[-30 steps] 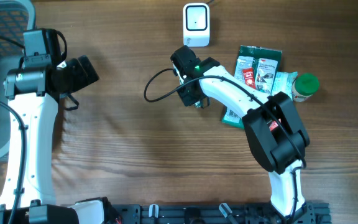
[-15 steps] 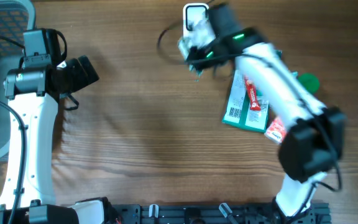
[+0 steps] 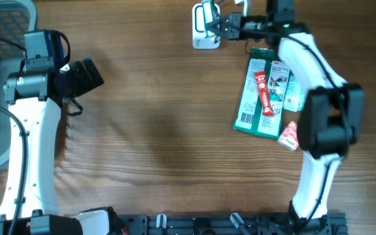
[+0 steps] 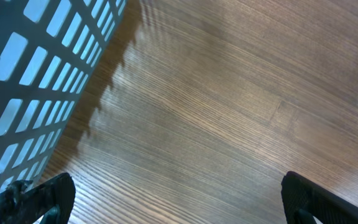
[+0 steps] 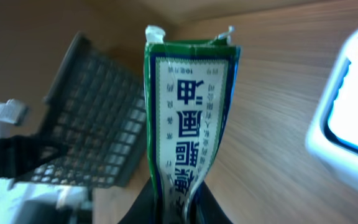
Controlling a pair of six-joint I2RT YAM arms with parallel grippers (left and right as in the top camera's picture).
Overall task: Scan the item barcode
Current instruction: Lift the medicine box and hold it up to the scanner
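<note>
Your right fingers (image 5: 146, 211) are pinched together on the lower end of a green and white packet (image 5: 188, 118), which stands upright between them with its printed face toward the wrist camera and its crimped top edge uppermost. You cannot make out a barcode on that face. The packet is held off the table (image 3: 149, 137), at the far edge, just beside the white scanner (image 5: 352, 112), whose pale window shows at the right of the wrist view. From overhead, your right arm reaches across to the scanner (image 3: 205, 42), and the packet itself is hard to pick out there.

Your left fingers (image 4: 45, 194) are spread wide with nothing between them, hanging above bare wood next to the grey mesh basket (image 4: 30, 74) on the left side of the table.

A loose pile of green packets (image 3: 263, 91) lies flat on the table under your right arm, with a small red and white sachet (image 3: 288, 135) touching its lower right corner.
</note>
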